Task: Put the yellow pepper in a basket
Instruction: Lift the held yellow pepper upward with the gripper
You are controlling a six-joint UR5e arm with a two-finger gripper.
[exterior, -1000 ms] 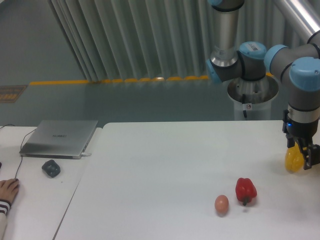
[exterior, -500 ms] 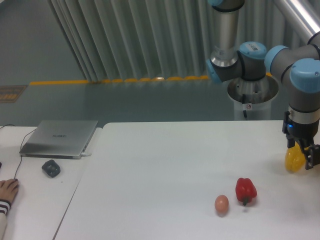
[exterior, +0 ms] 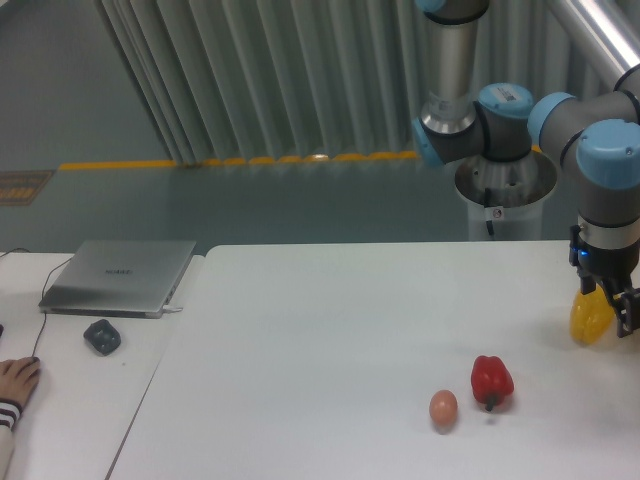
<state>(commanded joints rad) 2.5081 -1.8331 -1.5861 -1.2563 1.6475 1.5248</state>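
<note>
While the gripper [exterior: 603, 311] hangs at the table's [exterior: 330, 340] right edge, it holds nothing.
The yellow pepper lies on the table.

text: none legible | laptop [exterior: 118, 275] lid logo: too blurred

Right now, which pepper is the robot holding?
None; the yellow pepper, at the table's right edge, lies on the table. The red pepper lies on the table beside the egg, untouched.
</note>
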